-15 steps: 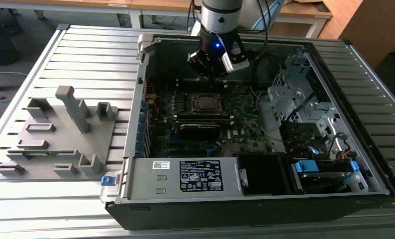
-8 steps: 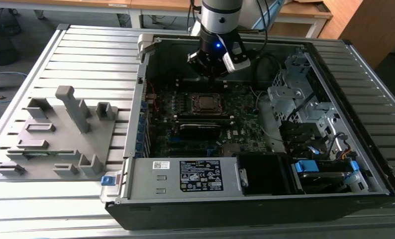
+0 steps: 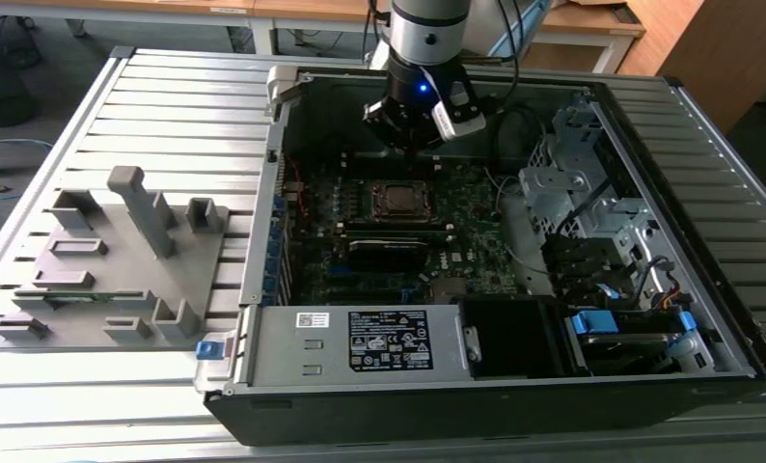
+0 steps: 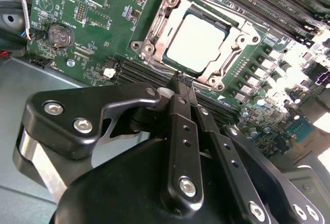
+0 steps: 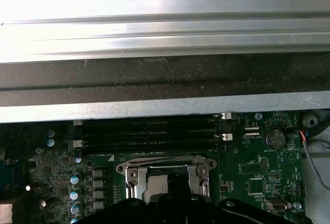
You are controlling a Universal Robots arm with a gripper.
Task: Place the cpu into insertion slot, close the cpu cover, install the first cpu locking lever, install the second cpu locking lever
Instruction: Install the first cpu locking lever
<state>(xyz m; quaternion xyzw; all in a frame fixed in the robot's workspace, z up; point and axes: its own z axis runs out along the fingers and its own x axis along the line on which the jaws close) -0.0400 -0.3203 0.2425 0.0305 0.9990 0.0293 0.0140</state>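
Note:
The cpu (image 4: 198,43) lies flat in the insertion slot (image 3: 401,200) at the middle of the motherboard, its top showing pale. The silver cpu cover (image 4: 159,24) lies down around it like a frame; its rim (image 5: 131,175) shows in the first wrist view too. My gripper (image 4: 182,81) hovers just short of the slot's edge, above the board, shut with nothing between its black fingers (image 4: 178,131). In the exterior view the gripper (image 3: 409,140) hangs over the board behind the slot. I cannot make out how the locking levers stand.
The open computer case has a silver box with a white label (image 3: 357,342) at its front and a drive cage (image 3: 576,193) on the exterior view's right. Long black memory slots (image 5: 149,131) flank the socket. A grey fixture plate (image 3: 113,260) sits outside the case.

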